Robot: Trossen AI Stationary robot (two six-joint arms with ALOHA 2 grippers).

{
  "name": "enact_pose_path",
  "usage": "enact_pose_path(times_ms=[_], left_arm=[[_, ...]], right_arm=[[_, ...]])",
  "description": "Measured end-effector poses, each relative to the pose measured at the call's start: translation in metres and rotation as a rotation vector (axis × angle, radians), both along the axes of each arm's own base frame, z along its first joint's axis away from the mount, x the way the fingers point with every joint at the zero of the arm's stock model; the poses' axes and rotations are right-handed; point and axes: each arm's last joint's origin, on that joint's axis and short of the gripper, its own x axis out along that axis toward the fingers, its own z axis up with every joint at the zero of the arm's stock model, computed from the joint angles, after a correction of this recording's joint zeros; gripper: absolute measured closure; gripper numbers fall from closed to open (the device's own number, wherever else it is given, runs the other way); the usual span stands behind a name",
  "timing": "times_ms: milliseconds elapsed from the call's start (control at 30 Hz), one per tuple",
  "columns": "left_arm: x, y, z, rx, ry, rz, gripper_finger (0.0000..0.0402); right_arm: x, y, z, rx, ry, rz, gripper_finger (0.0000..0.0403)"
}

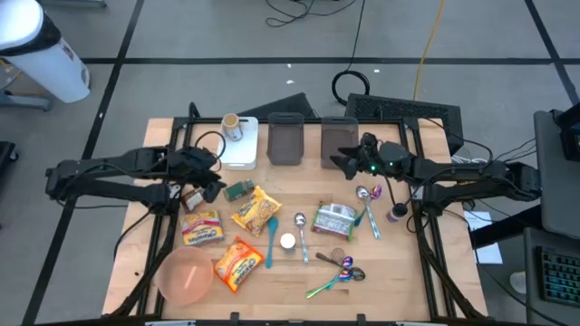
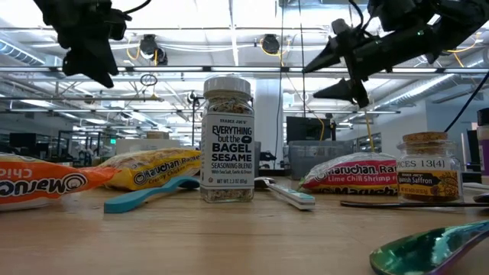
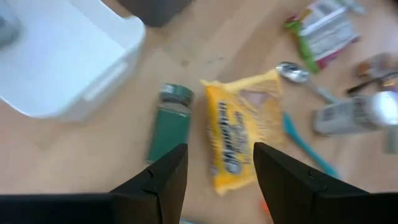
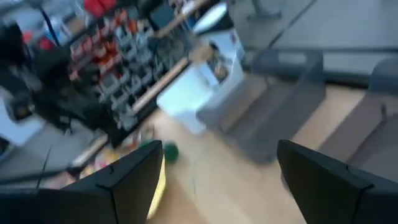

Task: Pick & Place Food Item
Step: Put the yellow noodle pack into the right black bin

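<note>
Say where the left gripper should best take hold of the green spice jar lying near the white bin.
Probably across the middle of the green jar, from straight above. It lies flat on its side on the table, apart from the yellow noodle packet, so the left gripper can straddle its narrow width.

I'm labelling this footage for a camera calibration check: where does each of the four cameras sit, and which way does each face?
High view: overhead, straight down on the table; both arms show, left gripper and right gripper.
Low view: at tabletop height, level across; seasoning jar in front, both arms overhead.
Left wrist view: looks down past its own fingers at the yellow ramen packet.
Right wrist view: past its own open fingers toward grey bins.
Shared: the high view also shows that ramen packet.
</note>
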Motion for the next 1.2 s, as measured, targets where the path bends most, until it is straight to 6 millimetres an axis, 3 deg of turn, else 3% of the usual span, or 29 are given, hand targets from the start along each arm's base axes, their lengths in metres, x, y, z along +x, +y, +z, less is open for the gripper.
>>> enact_pose_path(times_ms=[200, 433, 600, 800, 1200], left_arm=[[0.010, 0.006, -0.008, 0.064, 0.075, -0.038, 0.0213], [0.028, 0.012, -0.025, 0.016, 0.184, -0.093, 0.0194], [0.043, 0.012, -0.038, -0.046, 0.223, -0.215, 0.0149], [0.062, 0.012, -0.042, -0.014, 0.127, -0.395, 0.0110], [0.088, 0.017, -0.062, -0.042, 0.119, -0.415, 0.0103]], right_arm=[[0.003, -0.001, 0.014, 0.004, -0.173, -0.022, 0.0090], [0.006, 0.007, 0.015, 0.064, -0.209, 0.005, 0.0090], [0.011, 0.011, 0.010, 0.085, -0.188, 0.023, 0.0090], [0.020, 0.010, -0.004, 0.114, -0.130, 0.022, 0.0090], [0.041, 0.012, -0.025, 0.134, -0.116, 0.143, 0.0090]])
